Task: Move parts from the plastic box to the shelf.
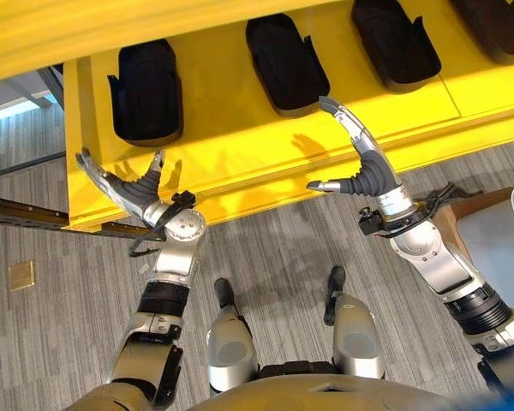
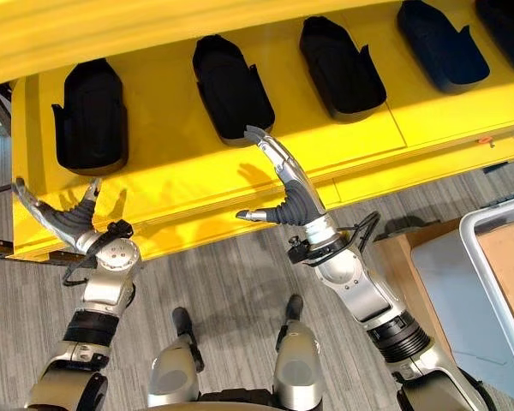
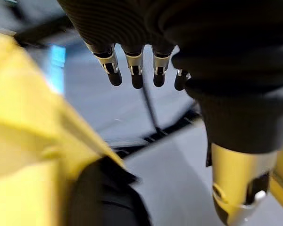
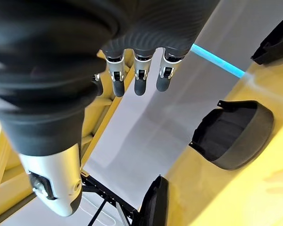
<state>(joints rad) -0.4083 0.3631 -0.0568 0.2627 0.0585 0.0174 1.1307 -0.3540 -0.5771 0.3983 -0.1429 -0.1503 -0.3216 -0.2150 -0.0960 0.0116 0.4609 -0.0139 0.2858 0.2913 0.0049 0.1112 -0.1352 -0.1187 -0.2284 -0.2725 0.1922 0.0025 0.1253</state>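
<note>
Several black moulded parts lie in a row on the yellow shelf [image 1: 240, 145], among them one at the left [image 1: 146, 90], one in the middle [image 1: 287, 62] and one further right [image 1: 394, 43]. My left hand [image 1: 133, 193] hovers at the shelf's front left corner, fingers spread and empty; its wrist view shows straight fingers [image 3: 132, 70] above a black part [image 3: 104, 197]. Over the shelf's front edge near the middle, my right hand [image 1: 364, 167] is open too, and nothing is in it. Its fingers [image 4: 139, 75] point past another black part [image 4: 236, 134]. The plastic box [image 2: 473, 257] stands at the right.
A yellow upper shelf board [image 1: 111, 30] overhangs the row of parts. A brown cardboard piece [image 2: 394, 257] sits beside the plastic box. Grey carpet floor [image 1: 274, 248] lies in front of the shelf, with a brass floor plate [image 1: 21, 275] at the left.
</note>
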